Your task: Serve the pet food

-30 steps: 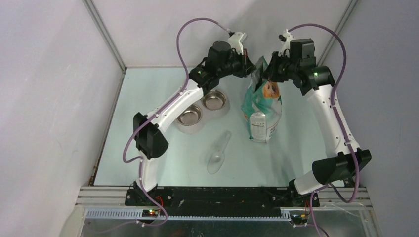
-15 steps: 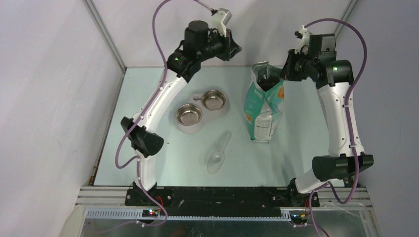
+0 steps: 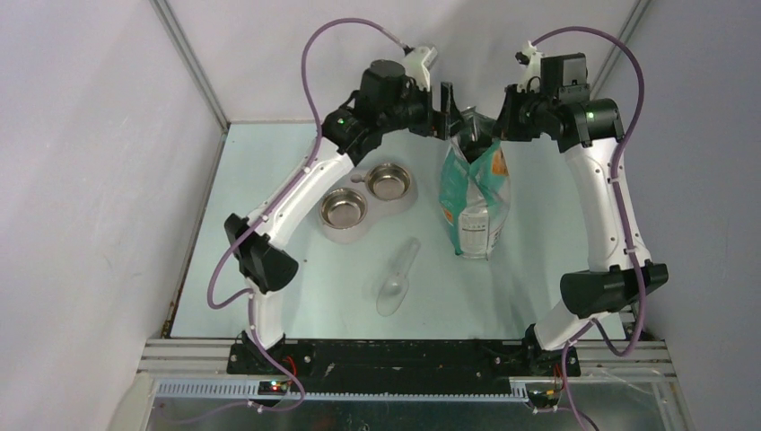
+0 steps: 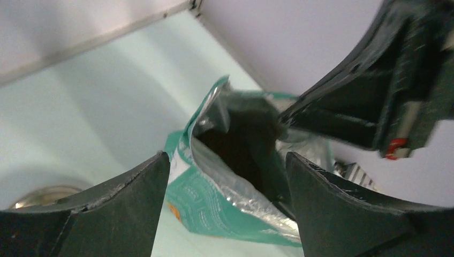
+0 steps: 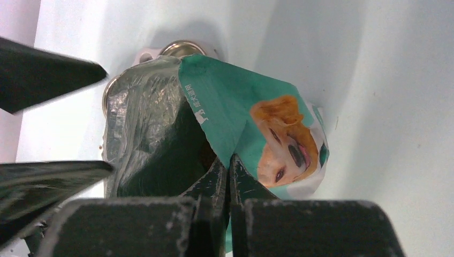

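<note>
Steel bowls (image 3: 345, 210) sit beside teal bag (image 3: 474, 197) pinched by right gripper (image 5: 228, 163).

— Top view bright and even, lit from overhead. Soft shadows only on the pale green table (image 3: 520, 287). Sharp corner to corner.
— Small glints off the steel bowls (image 3: 345, 209), faint sheen on the clear scoop (image 3: 395, 287).
— Left wrist view: dimmer, smeary. Left fingers (image 4: 96, 214) near-black and soft-edged. Bag (image 4: 214, 214) mouth dark inside, foil lining catching light.
— Right wrist view: crisper on the printed dog face. Glare across the foil at left. Right fingers (image 5: 211, 184) out of focus, almost pure shadow.
</note>
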